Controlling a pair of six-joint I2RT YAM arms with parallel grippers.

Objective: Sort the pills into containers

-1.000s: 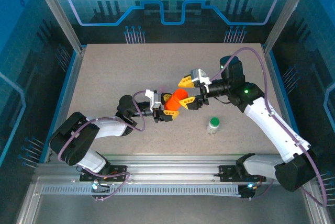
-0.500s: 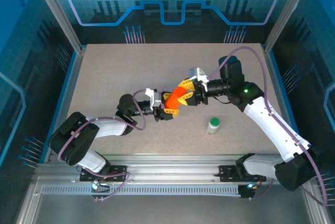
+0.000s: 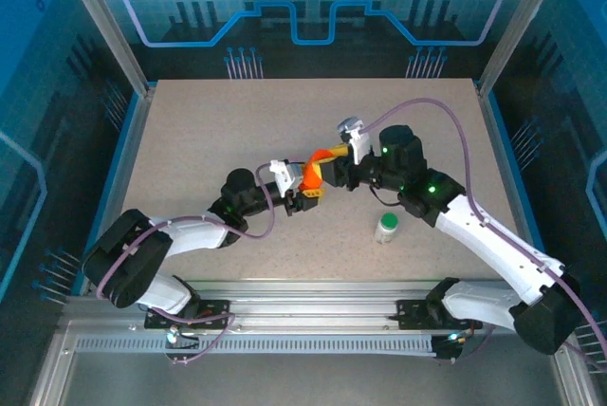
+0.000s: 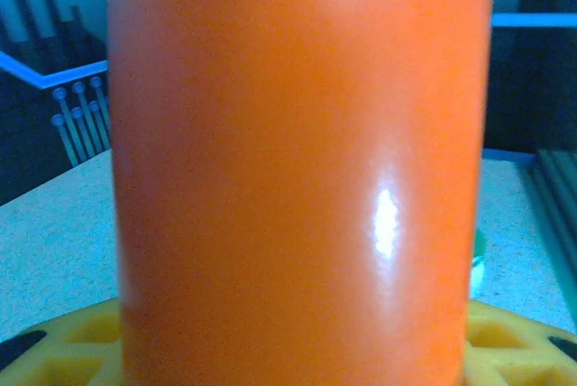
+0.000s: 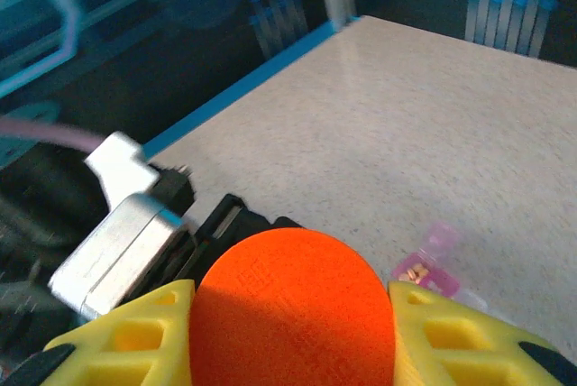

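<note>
**Both arms on one bottle — the sorting barely started**

Mid-table, the two arms meet over an orange bottle (image 3: 311,176). The left gripper (image 3: 307,192) is clamped round its body; in the left wrist view the yellow fingers (image 4: 63,350) press in at either side of the orange wall. The right gripper (image 3: 333,165) has its own yellow fingers (image 5: 117,336) tight against the round orange end — it looks to me like a cap about to be worked loose, though I can't see any seam.

The pill box (image 5: 433,258) lies on the table (image 3: 209,140) just beyond the bottle in the right wrist view. Its pink compartment holds a few small tan bits, perhaps pills; the colourless part is too faint to judge. So most of the job seems left.

A green-topped bottle (image 3: 387,227) stands apart, near the right forearm. The pill box sits well below the joined grippers, clear of them.
</note>
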